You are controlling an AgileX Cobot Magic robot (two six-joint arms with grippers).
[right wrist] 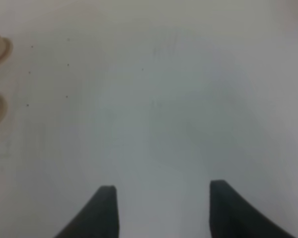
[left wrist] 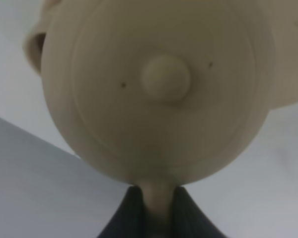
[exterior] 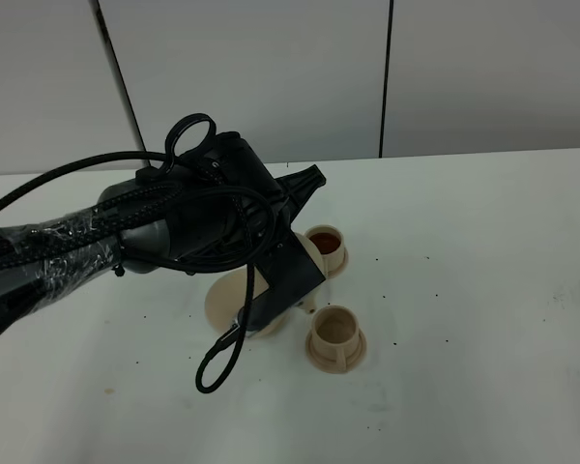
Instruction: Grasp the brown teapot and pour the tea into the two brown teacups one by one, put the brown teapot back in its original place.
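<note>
Exterior high view shows the 12 o'clock teacup (exterior: 326,246) filled and the 6 o'clock teacup (exterior: 335,338) seemingly empty, while left fingers (left wrist: 123,218) pinch the brown teapot (left wrist: 159,89) by its handle and right fingers (right wrist: 102,208) gape empty, so the second pour and return likely remain.

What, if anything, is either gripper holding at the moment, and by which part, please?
The left gripper holds the brown teapot by its loop handle, pinched between the jaws. The right gripper is open and holds nothing.

Even, diffuse lighting; the white bench (exterior: 483,290) is bright with only faint, soft shadows. Both wrist views are out of focus; the close brown teapot (left wrist: 159,89) is soft-edged.
</note>
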